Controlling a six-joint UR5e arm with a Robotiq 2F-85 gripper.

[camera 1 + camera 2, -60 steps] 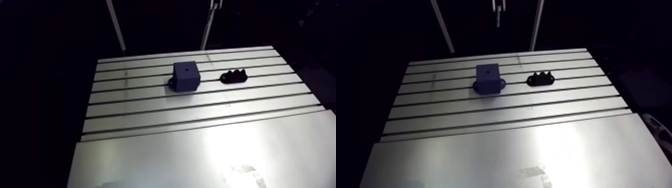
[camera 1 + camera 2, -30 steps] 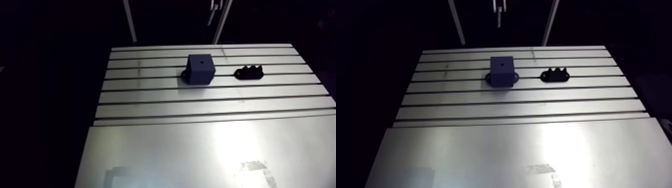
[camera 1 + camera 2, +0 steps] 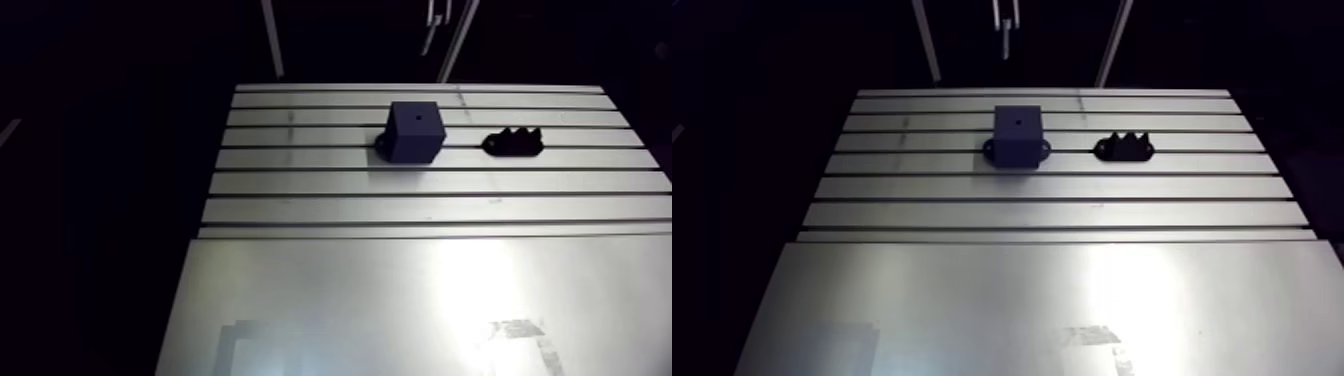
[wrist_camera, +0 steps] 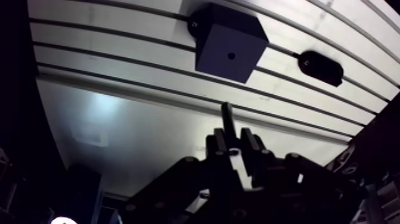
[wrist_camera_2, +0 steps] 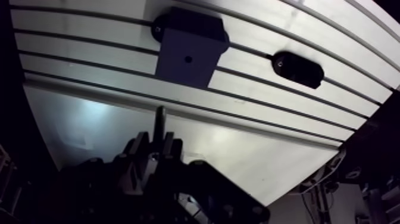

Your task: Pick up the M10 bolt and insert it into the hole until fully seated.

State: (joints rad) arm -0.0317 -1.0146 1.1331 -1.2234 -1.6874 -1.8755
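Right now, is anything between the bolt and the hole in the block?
Nothing visible does. The bolt, held in the jaws, is over the table, short of the block; the hole in its top is uncovered. The black holder sits beside the block, off the path.

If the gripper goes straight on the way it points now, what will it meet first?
Probably the dark blue cube-shaped block: the dark metal bolt held by the gripper points toward its holed face. Depth is unclear; the slotted aluminium table may come first.
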